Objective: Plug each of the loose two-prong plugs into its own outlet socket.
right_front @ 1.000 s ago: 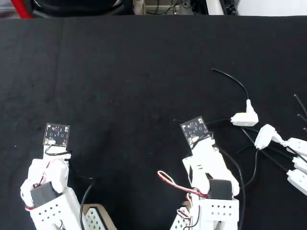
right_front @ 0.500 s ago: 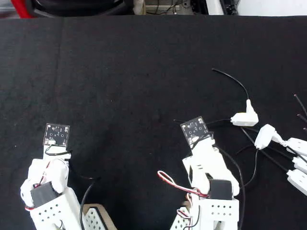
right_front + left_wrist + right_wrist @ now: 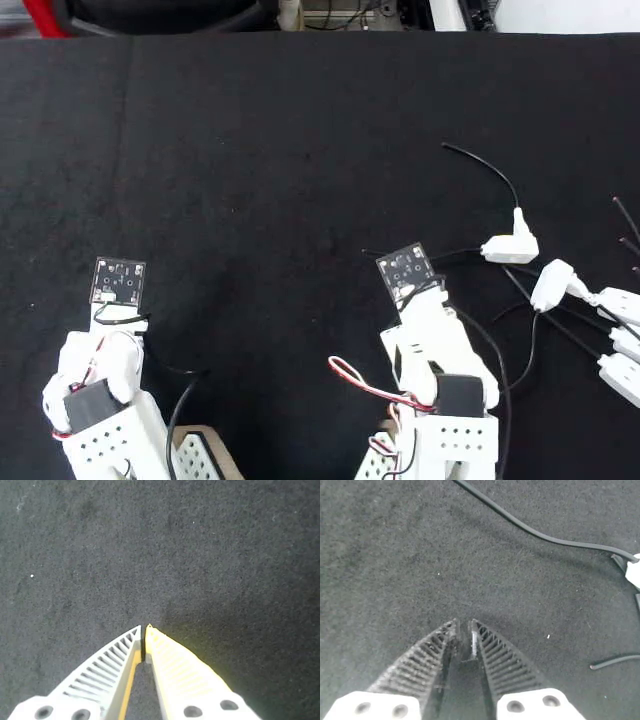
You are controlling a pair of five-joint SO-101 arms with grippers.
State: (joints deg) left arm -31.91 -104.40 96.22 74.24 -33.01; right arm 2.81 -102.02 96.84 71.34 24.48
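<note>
1. The table [image 3: 250, 150] was covered in black cloth, and both arms sat at its near edge. The left arm [image 3: 100, 385] was at one near corner, the right arm [image 3: 435, 365] near the middle.
2. The left pincer [image 3: 144, 628] pointed down at bare cloth. Its white finger and yellow finger were pressed together at the tips, with nothing between them.
3. The right pincer [image 3: 464, 624] also hung over bare cloth. Its fingers were drawn almost together, a thin slit remained at the tips, and it held nothing.
4. A white two-prong plug [image 3: 510, 245] lay loose on the table, beyond the right arm and towards the right edge. Its black cable [image 3: 490, 170] curved away towards the far side.
5. A second white plug [image 3: 552, 283] lay just beside the first, nearer the right edge. Its narrow end pointed at the closest outlet socket [image 3: 620, 303], but I could not tell whether its prongs were seated there.
6. Two more white sockets [image 3: 625, 343] [image 3: 620, 375] lay in a row along the right edge, and black leads ran between them and the plugs.
7. In the right wrist view, a black cord [image 3: 535, 532] crossed the cloth ahead of the pincer, well apart from its tips. A bit of a white plug body [image 3: 634, 572] showed at that view's margin.
8. Both pincers were well apart from the plugs and sockets.
</note>
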